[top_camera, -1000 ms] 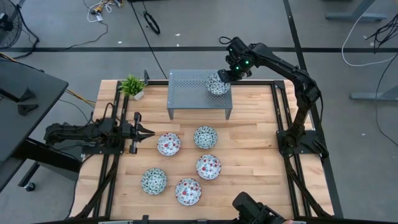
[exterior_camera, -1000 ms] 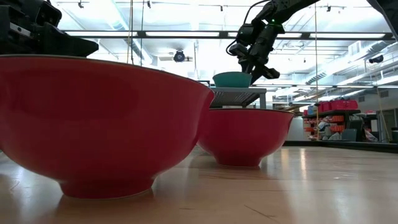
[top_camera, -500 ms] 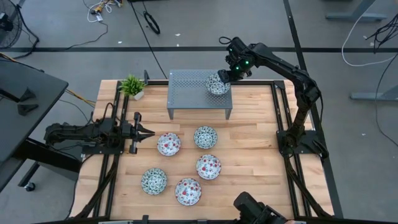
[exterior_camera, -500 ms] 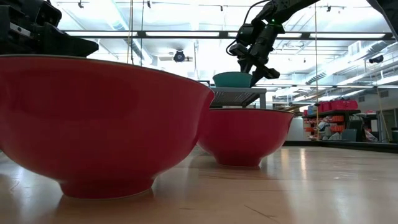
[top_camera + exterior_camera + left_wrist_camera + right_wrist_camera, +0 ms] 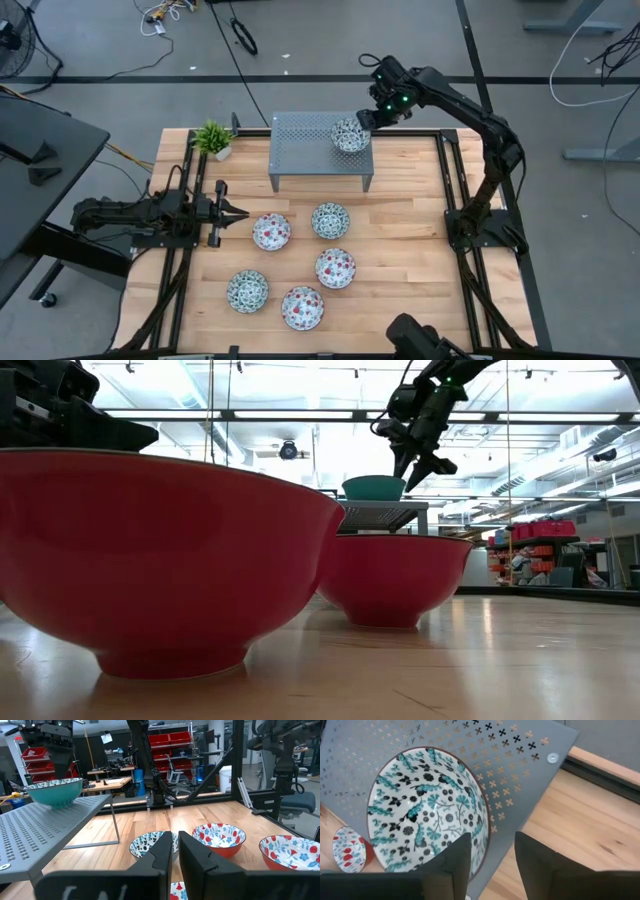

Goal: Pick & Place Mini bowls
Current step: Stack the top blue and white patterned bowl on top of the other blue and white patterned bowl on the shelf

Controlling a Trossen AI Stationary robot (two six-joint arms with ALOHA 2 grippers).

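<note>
Flanking the grey stand (image 5: 318,148), potted plant (image 5: 213,138), five floor-level bowls (image 5: 331,219)

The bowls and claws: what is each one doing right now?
Teal bowl: upright on the grey stand, not held.
Five other bowls: upright on the table, apart from each other.
Right claw: open, above the stand bowl's rim, not gripping it.
Left claw: shut, empty, raised over the table's left side.
Plant: upright at the table's corner.
</note>
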